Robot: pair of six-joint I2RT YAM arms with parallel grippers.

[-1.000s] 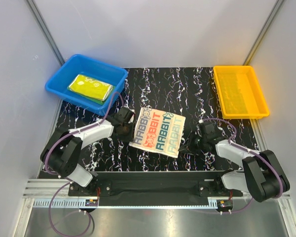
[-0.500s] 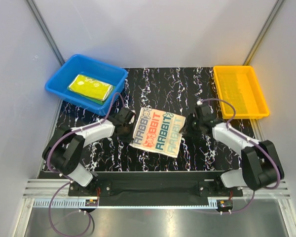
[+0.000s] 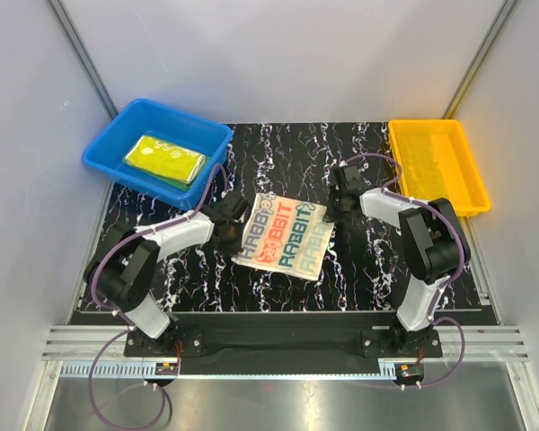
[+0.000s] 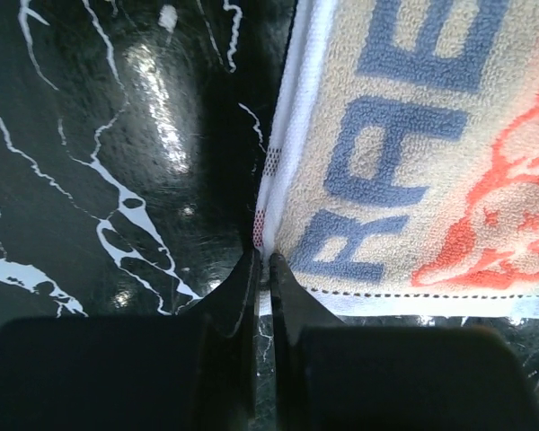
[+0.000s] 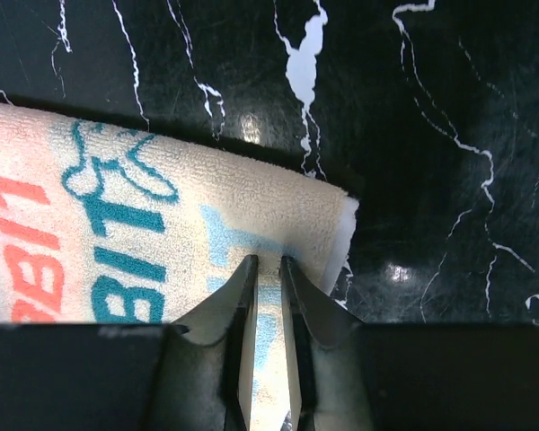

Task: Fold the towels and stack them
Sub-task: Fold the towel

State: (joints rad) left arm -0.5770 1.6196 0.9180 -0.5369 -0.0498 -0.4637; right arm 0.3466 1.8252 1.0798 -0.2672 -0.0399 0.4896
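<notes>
The large towel (image 3: 283,238) with red, teal and navy RABBIT lettering lies flat in the middle of the black marbled table. My left gripper (image 3: 236,224) is at its left corner. In the left wrist view the left gripper (image 4: 263,260) is shut on the white hem of the towel (image 4: 413,153). My right gripper (image 3: 337,206) is at the far right corner. There the right gripper (image 5: 268,262) has its jaws narrowed onto the towel (image 5: 117,233), with cloth between them. A folded yellow towel (image 3: 164,158) lies on a green towel (image 3: 172,181) in the blue bin.
The blue bin (image 3: 103,162) stands at the back left, partly off the table. An orange tray (image 3: 436,166) stands at the back right with nothing in it. Grey walls close in both sides. Both arm bases are at the near edge.
My right arm swung from the towel's near right side up to its far right corner and its jaws narrowed on the cloth. My left gripper shut on the left hem.
</notes>
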